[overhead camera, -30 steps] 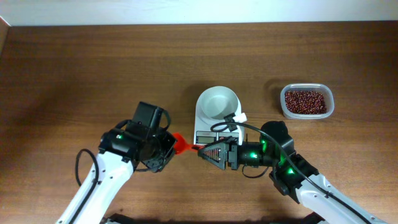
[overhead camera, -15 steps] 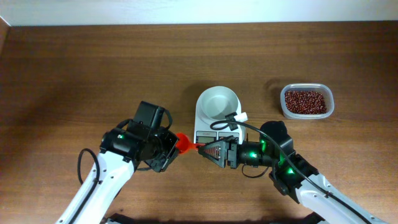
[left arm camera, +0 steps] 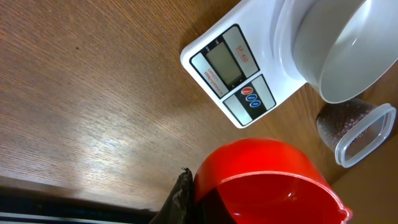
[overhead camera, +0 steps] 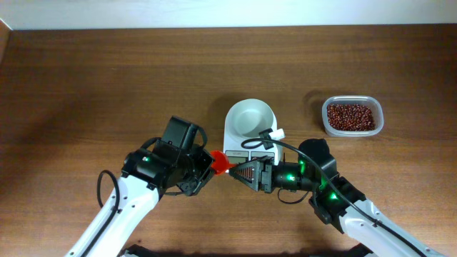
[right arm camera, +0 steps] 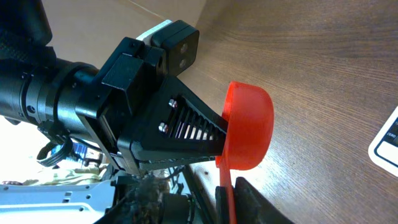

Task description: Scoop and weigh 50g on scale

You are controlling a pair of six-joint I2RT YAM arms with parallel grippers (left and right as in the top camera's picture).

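Observation:
The red scoop hangs between my two grippers, just in front of the scale, whose white bowl holds nothing. My left gripper is shut on the scoop's bowl; one dark finger presses its side. From the right, my right gripper is closing its fingers round the scoop's thin handle. The beans lie in a clear tub at the right. In the left wrist view the scale's display and the beans show beyond the scoop.
The clear plastic tub stands right of the scale, a short gap apart. The two arms meet nose to nose in front of the scale's buttons. Bare brown tabletop spreads to the left and back.
My left arm has carried the scoop to the right, pushing its handle between the right gripper's fingers. Those fingers have closed in on the handle. The scale and tub have not moved.

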